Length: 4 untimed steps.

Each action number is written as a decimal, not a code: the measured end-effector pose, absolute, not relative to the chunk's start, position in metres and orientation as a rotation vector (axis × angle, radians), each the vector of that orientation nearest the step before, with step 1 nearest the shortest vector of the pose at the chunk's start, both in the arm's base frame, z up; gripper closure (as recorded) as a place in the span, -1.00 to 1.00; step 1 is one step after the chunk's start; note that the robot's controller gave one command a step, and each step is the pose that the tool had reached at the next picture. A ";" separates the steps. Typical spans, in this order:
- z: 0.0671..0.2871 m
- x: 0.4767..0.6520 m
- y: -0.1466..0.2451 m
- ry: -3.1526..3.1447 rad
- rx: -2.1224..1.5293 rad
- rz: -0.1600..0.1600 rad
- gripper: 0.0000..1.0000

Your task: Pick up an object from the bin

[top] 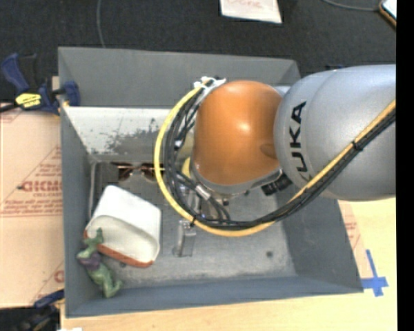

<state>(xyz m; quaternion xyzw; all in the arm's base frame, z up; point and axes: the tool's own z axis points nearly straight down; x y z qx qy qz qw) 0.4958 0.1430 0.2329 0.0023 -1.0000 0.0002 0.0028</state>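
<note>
My gripper (185, 243) reaches down to the bin floor near the middle, just below the arm's orange cover, and most of it is hidden by that cover. Nothing shows in its grasp. To its left, a short gap away, lies a white cup-like object with an orange-red rim (126, 226), tipped on its side. A small green and purple toy figure (100, 266) lies in the bin's front left corner, touching the white object's lower edge.
A thin brown object (134, 170) lies along the back wall on the left, partly hidden by the arm's cables. The arm and its orange cover hang over the bin's centre and right. Bare grey floor shows at the front right.
</note>
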 end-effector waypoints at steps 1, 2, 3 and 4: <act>0.237 0.498 0.142 -3.144 -0.001 -0.002 -1.00; 0.109 0.514 0.194 -3.139 -0.314 -0.003 -1.00; 0.164 0.520 0.203 -3.160 -0.009 -0.007 -1.00; 0.102 0.514 0.208 -3.115 -0.627 -0.009 -1.00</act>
